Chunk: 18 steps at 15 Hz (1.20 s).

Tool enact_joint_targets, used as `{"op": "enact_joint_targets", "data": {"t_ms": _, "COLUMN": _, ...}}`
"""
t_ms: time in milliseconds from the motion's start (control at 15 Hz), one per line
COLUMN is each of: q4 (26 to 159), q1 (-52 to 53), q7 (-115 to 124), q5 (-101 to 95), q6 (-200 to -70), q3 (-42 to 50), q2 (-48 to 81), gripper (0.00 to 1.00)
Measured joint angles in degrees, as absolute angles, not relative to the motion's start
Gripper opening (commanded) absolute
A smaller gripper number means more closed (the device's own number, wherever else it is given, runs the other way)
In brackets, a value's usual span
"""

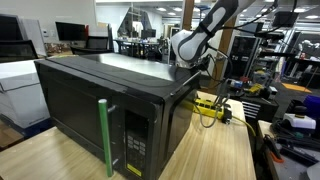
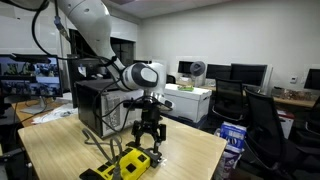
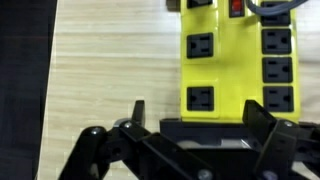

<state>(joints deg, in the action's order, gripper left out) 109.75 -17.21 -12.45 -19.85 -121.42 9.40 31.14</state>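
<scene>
In an exterior view, a black microwave (image 1: 110,105) with a green handle (image 1: 104,135) is seen filling the near part of a wooden desk (image 1: 228,150). Beyond its far side, toward the desk's far edge, a yellow power strip (image 1: 210,105) is laid flat on the wood. The robot arm (image 1: 195,42) is bent down over that spot. The gripper itself is largely hidden behind the microwave's top corner, so its state cannot be told from here.

In an exterior view from the opposite end, the gripper (image 2: 150,148) is shown pointing down at a slant, its jaws spread wide with nothing between them. It is held close over the far end of the power strip (image 2: 130,162), which lies near the desk's (image 2: 195,155) front edge. Whether the fingertips touch the strip cannot be made out. The microwave (image 2: 95,105) is placed behind, toward the desk's back corner, and a grey cable (image 2: 95,150) is trailed from the strip across the wood.

In the wrist view, the power strip (image 3: 230,60) is seen from above, with a double row of sockets and a red switch (image 3: 237,8) at the top edge. The gripper (image 3: 197,108) is spread wide across the strip's width, one finger (image 3: 137,110) over bare desk (image 3: 105,60). Nothing is gripped.
</scene>
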Motion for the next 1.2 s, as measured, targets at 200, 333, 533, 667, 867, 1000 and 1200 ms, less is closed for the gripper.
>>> {"op": "enact_joint_targets", "data": {"t_ms": 200, "q4": 113.2, "q1": -16.65, "q7": -12.45, "q5": -16.36, "q6": -127.57, "q3": 8.83, "q2": 25.18, "gripper": 1.0}}
{"op": "enact_joint_targets", "data": {"t_ms": 333, "q4": 116.22, "q1": -16.5, "q7": -12.45, "q5": -13.63, "q6": -131.4, "q3": 8.55, "q2": 20.3, "gripper": 1.0}}
{"op": "enact_joint_targets", "data": {"t_ms": 533, "q4": 121.89, "q1": -16.27, "q7": -12.93, "q5": -8.41, "q6": -137.39, "q3": 8.29, "q2": 11.32, "gripper": 1.0}}
{"op": "enact_joint_targets", "data": {"t_ms": 667, "q4": 125.8, "q1": -16.07, "q7": -13.6, "q5": -6.58, "q6": -138.21, "q3": 8.31, "q2": 5.04, "gripper": 1.0}}
{"op": "enact_joint_targets", "data": {"t_ms": 867, "q4": 130.18, "q1": -15.4, "q7": -15.13, "q5": -6.32, "q6": -136.71, "q3": 8.83, "q2": -2.2, "gripper": 1.0}}
{"op": "enact_joint_targets", "data": {"t_ms": 1000, "q4": 132.13, "q1": -14.75, "q7": -16.4, "q5": -5.43, "q6": -134.26, "q3": 9.35, "q2": -5.84, "gripper": 1.0}}
{"op": "enact_joint_targets", "data": {"t_ms": 1200, "q4": 134.79, "q1": -13.48, "q7": -16.6, "q5": -3.46, "q6": -132.25, "q3": 10.1, "q2": -10.34, "gripper": 1.0}}
